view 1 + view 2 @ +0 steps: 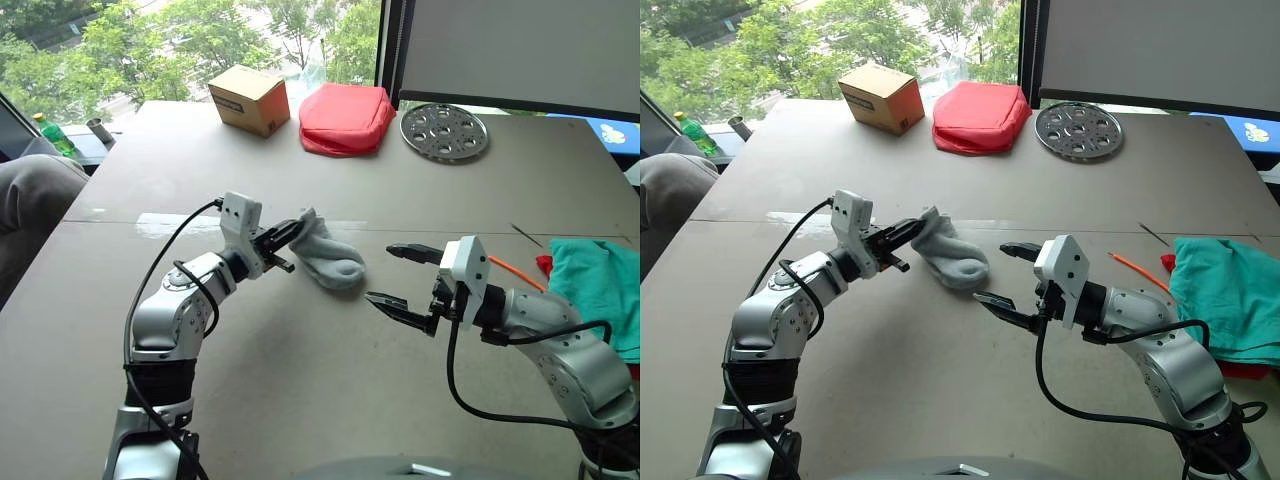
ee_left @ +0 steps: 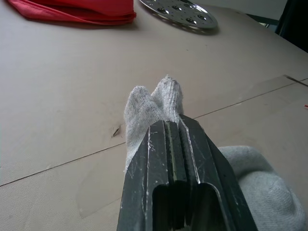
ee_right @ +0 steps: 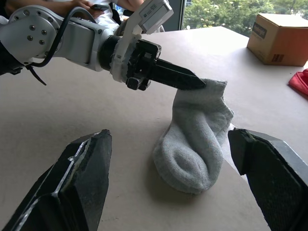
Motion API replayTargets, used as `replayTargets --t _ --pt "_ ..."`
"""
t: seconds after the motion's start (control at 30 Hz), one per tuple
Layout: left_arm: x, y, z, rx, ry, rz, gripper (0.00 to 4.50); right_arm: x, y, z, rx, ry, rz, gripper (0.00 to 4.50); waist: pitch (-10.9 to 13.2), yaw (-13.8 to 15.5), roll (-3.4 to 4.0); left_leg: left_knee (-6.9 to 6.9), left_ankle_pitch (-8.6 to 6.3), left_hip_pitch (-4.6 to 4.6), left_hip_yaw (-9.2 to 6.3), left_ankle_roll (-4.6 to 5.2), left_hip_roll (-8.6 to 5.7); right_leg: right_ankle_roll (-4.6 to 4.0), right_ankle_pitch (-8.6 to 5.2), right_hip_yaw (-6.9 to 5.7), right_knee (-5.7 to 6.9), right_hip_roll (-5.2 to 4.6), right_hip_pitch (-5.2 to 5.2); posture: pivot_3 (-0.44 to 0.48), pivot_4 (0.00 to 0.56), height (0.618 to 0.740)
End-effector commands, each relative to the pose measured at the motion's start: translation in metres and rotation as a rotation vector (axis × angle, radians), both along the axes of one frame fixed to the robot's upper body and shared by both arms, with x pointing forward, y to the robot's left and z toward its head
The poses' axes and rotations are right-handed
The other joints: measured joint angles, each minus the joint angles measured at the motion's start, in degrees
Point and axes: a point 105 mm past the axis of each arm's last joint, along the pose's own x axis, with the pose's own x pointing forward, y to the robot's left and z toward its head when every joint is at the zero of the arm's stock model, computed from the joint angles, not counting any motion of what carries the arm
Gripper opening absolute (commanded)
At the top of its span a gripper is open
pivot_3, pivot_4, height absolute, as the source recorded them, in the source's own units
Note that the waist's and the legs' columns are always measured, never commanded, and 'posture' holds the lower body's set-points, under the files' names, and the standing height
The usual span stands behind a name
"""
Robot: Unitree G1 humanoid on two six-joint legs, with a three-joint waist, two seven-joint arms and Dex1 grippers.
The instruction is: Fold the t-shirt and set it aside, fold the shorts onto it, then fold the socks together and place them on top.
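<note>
Looking like the last step: left gripper [image 1: 293, 236] clamped on the socks [image 1: 330, 258] mid-bench, right gripper [image 1: 400, 277] spread wide beside them, shorts [image 1: 600, 290] already over the t-shirt [image 1: 543, 265] far right.

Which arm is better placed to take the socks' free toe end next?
Right. The right gripper is open, facing the hanging toe of the socks, while the left gripper is shut on their cuff.
</note>
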Motion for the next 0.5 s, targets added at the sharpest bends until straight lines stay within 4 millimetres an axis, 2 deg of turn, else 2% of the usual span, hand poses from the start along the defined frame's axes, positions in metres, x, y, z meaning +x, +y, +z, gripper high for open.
replayTargets --t 0.03,0.13,0.3,0.5 --pt "-0.015 -0.016 0.013 0.031 -0.093 -0.138 0.07 -0.002 -0.001 0.007 0.013 -0.036 0.004 4.1 0.0 -0.1 0.0 0.0 0.0 0.0 0.0 0.01 0.0 0.0 0.0 0.0 0.0 0.01 0.0 0.0 0.15 0.739" --pt "-0.034 -0.031 0.013 0.044 -0.105 -0.283 0.07 -0.002 -0.002 0.006 0.011 -0.037 0.001 4.1 0.0 0.0 0.01 -0.01 0.11 -0.03 0.0 0.2 0.0 -0.01 -0.01 0.01 -0.01 0.02 -0.03 0.0 0.15 0.739" --pt "-0.051 -0.043 0.006 0.117 -0.108 -0.433 0.07 -0.001 -0.003 0.006 0.008 -0.035 -0.005 4.1 0.0 0.0 0.04 0.03 0.07 -0.04 -0.01 0.13 0.02 -0.08 -0.05 -0.01 0.0 0.01 -0.05 0.0 0.15 0.739" --pt "-0.055 -0.06 0.002 0.167 -0.139 -0.55 0.07 0.0 -0.005 0.005 0.0 -0.03 -0.023 4.1 0.0 0.1 0.08 0.03 0.03 -0.08 -0.02 0.09 0.02 -0.07 -0.05 -0.02 -0.02 0.04 -0.06 0.0 0.15 0.739"
